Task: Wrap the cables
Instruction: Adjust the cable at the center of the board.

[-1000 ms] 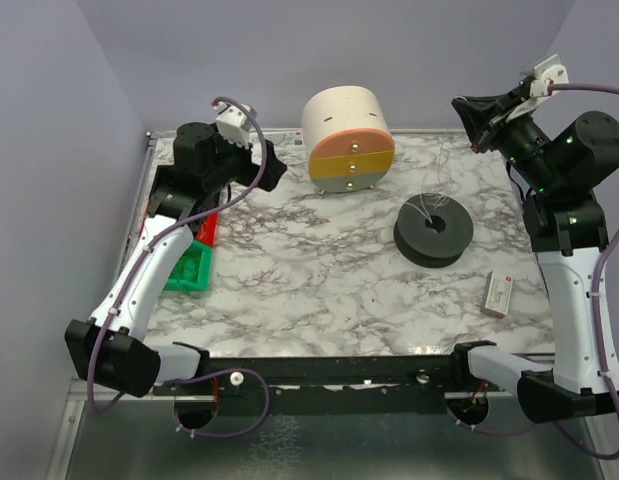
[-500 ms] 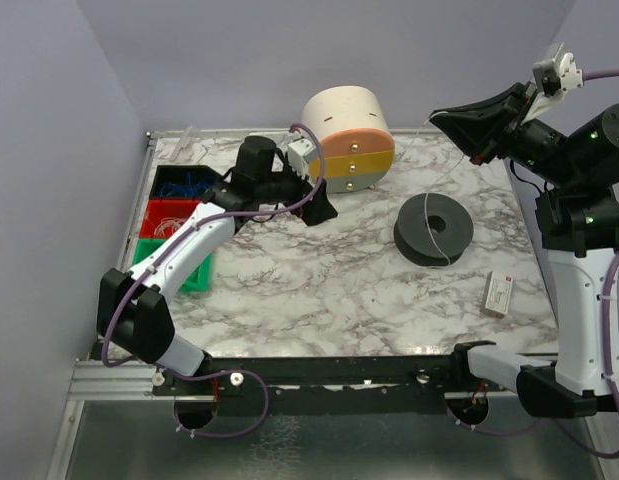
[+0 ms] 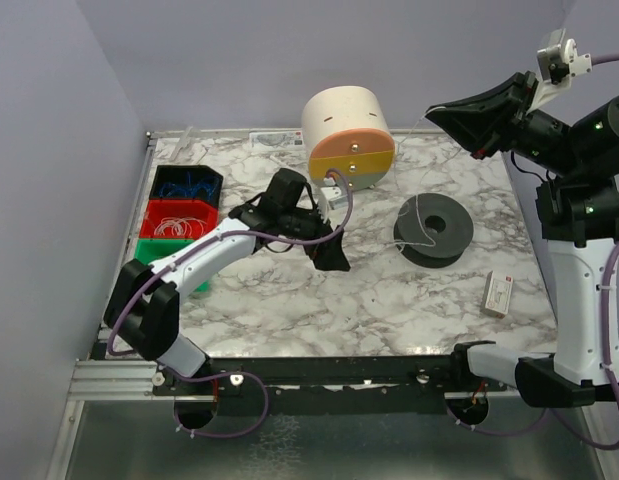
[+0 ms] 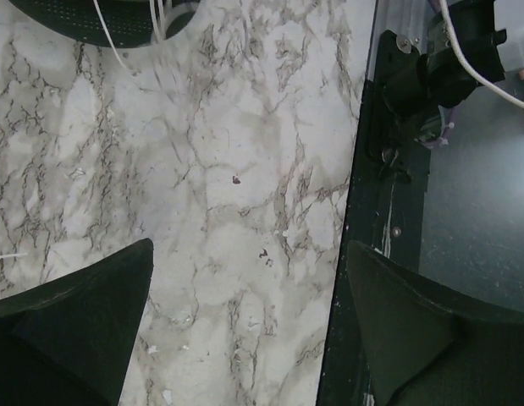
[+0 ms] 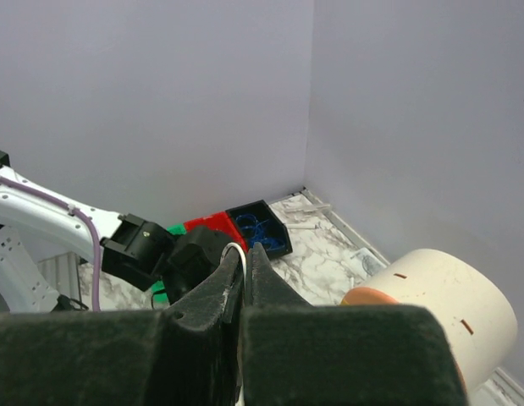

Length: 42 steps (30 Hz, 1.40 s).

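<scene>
A dark grey spool [image 3: 434, 228] lies flat on the marble table, right of centre. A thin whitish cable [image 3: 417, 213] lies across it and rises toward my right gripper [image 3: 439, 113], which hangs high above the table's back right. The right wrist view shows that gripper [image 5: 245, 254] shut, with the white cable [image 5: 236, 248] looped between its tips. My left gripper [image 3: 334, 255] is open, low over the table's middle, left of the spool. In the left wrist view its fingers [image 4: 249, 248] hold nothing, and the spool's edge [image 4: 101, 17] with white strands [image 4: 105, 38] shows at the top.
A cream drum with orange, yellow and grey drawers [image 3: 349, 140] stands at the back centre. Black, red and green bins [image 3: 179, 215] line the left edge. A small white box [image 3: 499, 293] lies at the front right. The table's front edge [image 4: 363, 211] is well away from the left gripper.
My left arm has swung from the back left corner to the table's middle, toward the spool, staying open. The right gripper has shifted slightly up and left, still shut on the cable.
</scene>
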Each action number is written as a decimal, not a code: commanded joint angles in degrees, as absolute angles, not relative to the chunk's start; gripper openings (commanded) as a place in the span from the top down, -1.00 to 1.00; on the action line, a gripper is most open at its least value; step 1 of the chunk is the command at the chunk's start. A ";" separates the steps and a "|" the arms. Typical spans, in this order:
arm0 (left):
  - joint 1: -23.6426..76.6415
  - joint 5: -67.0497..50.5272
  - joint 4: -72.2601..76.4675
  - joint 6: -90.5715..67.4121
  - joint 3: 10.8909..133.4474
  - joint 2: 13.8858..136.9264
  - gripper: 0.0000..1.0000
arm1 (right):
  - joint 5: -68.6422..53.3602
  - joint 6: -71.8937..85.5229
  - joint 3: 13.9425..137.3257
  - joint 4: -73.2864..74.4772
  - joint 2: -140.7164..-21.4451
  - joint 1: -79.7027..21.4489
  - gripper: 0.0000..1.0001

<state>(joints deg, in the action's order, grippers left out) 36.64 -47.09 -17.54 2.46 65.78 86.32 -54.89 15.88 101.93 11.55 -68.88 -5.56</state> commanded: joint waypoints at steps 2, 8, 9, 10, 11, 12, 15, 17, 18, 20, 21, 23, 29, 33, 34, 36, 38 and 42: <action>39.07 -47.89 -17.33 1.99 69.94 91.95 -0.96 | -57.23 18.17 105.78 10.12 -70.00 -5.45 0.99; 39.46 -39.20 -14.81 -2.67 75.57 96.89 -0.97 | -57.59 18.42 107.95 10.58 -70.40 -5.48 0.99; 39.46 -38.97 -14.68 -2.87 76.51 97.59 -0.98 | -57.57 18.33 108.20 10.84 -70.40 -5.45 0.99; 39.42 -39.10 -14.68 -3.11 77.27 98.51 -0.98 | -57.57 18.25 108.38 11.03 -70.36 -5.48 0.99; 39.51 -39.53 -14.63 -3.28 78.08 99.13 -0.98 | -57.62 18.14 108.45 11.22 -70.20 -5.52 0.99; 39.61 -39.80 -14.55 -3.52 78.66 99.59 -0.98 | -57.67 18.19 108.51 11.29 -70.14 -5.46 0.99; 40.34 -41.12 -14.50 -4.10 79.61 100.59 -0.98 | -57.59 18.40 108.26 11.23 -69.90 -5.45 0.99; 41.18 -43.01 -14.45 -3.94 79.22 100.80 -0.98 | -57.59 18.56 108.22 10.99 -69.79 -5.45 0.99; 41.70 -43.85 -14.54 -3.64 78.74 100.69 -0.98 | -57.49 18.55 108.28 11.00 -69.79 -5.47 0.99; 42.88 -45.84 -15.04 -2.41 77.47 100.43 -0.98 | -57.11 18.40 108.55 11.16 -69.85 -5.45 0.99; 43.37 -46.43 -15.76 -1.67 76.91 100.19 -0.96 | -56.80 18.03 108.88 11.49 -69.98 -5.48 0.99; 44.12 -47.38 -16.92 -0.47 75.72 99.67 -0.90 | -55.96 17.46 109.79 12.13 -70.30 -5.49 0.99; 44.21 -51.62 -18.00 1.09 74.47 99.15 -0.19 | -54.93 16.50 110.87 13.00 -71.04 -5.47 0.99; 45.23 -54.73 -19.03 0.44 75.80 100.63 -0.11 | -54.46 16.32 111.33 13.05 -71.36 -5.45 0.99; 45.51 -54.96 -19.07 0.35 76.06 100.90 -0.12 | -54.41 16.14 111.49 13.17 -71.44 -5.49 0.99; 45.87 -55.57 -19.07 0.26 76.55 101.51 -0.23 | -54.24 15.80 111.47 13.54 -71.37 -5.45 0.99; 46.04 -55.95 -19.10 0.24 77.01 102.04 -0.38 | -54.16 15.36 111.25 13.77 -71.13 -5.49 0.99; 46.22 -52.66 -18.52 -0.97 78.20 102.68 -0.50 | -54.07 14.95 110.58 13.89 -70.67 -5.45 0.99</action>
